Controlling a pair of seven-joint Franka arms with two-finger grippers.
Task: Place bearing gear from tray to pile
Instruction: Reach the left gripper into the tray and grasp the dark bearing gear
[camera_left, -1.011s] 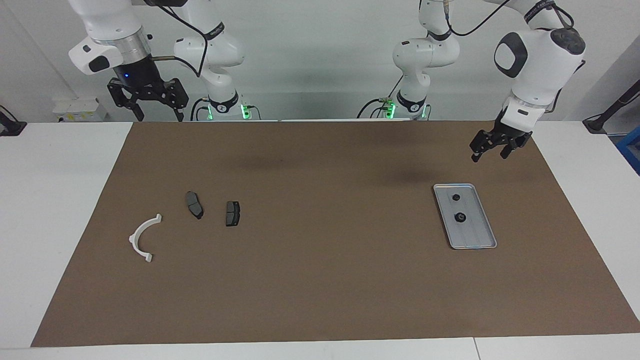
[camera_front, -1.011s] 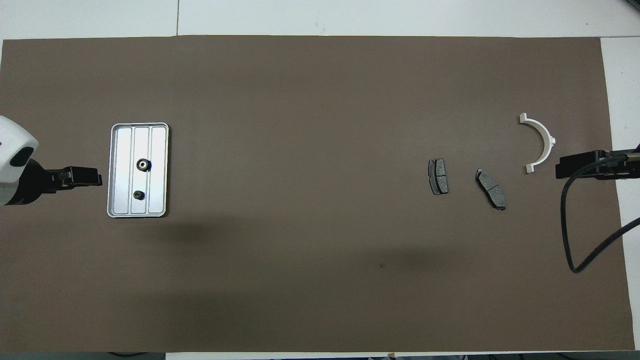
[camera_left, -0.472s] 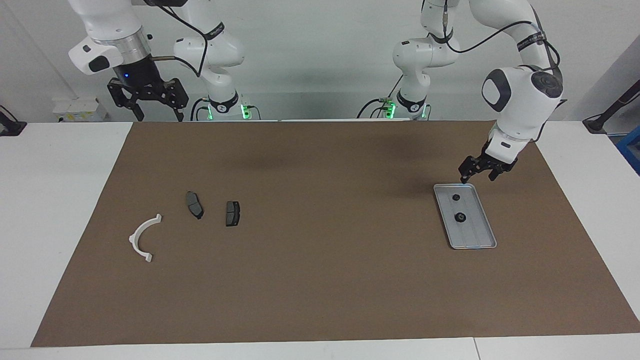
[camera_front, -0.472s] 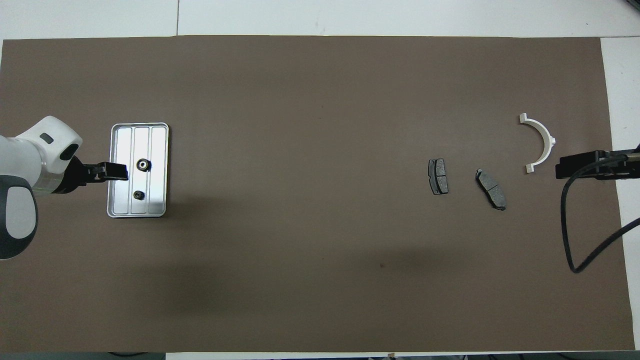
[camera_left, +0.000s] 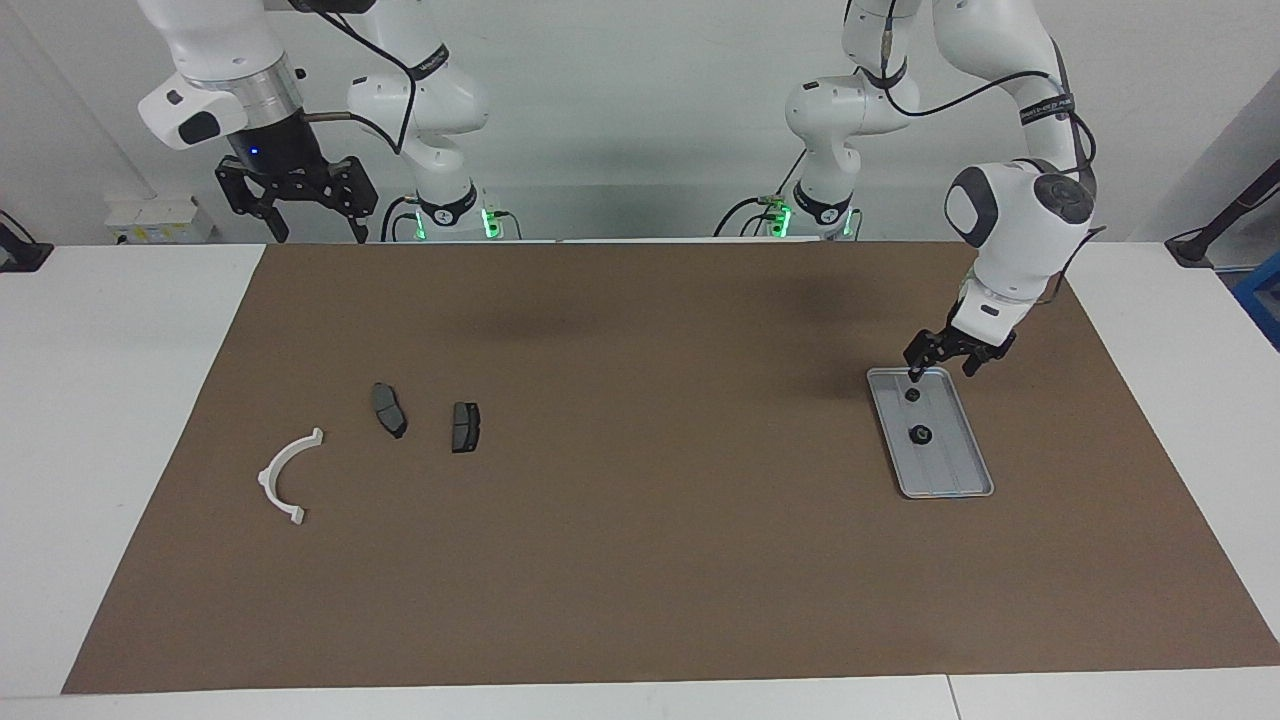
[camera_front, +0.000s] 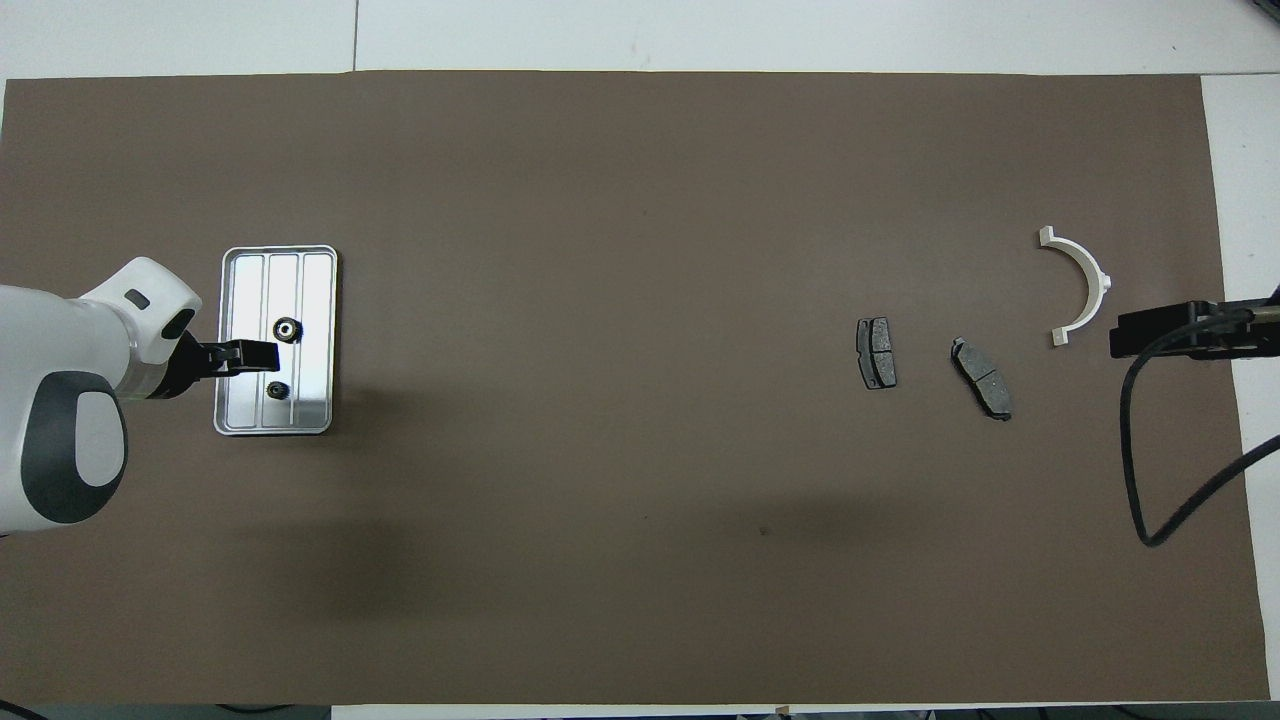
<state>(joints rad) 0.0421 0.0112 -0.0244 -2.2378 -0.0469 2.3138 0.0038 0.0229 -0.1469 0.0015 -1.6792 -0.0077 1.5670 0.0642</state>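
Now the left gripper (camera_left: 940, 360), open, hangs over the middle of the tray's (camera_left: 962, 470) long side, both bearing gears (camera_left: 919, 434) inside; the right gripper (camera_left: 296, 205) waits open over the mat's (camera_left: 640, 560) short side.

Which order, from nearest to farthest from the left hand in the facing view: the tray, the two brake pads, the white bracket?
Measured from the left hand, which hangs open over the middle of the tray's long side:
1. tray, right beneath it, at the left arm's end.
2. squarer brake pad, toward the right arm's end.
3. longer brake pad, beside it.
4. white bracket, last.
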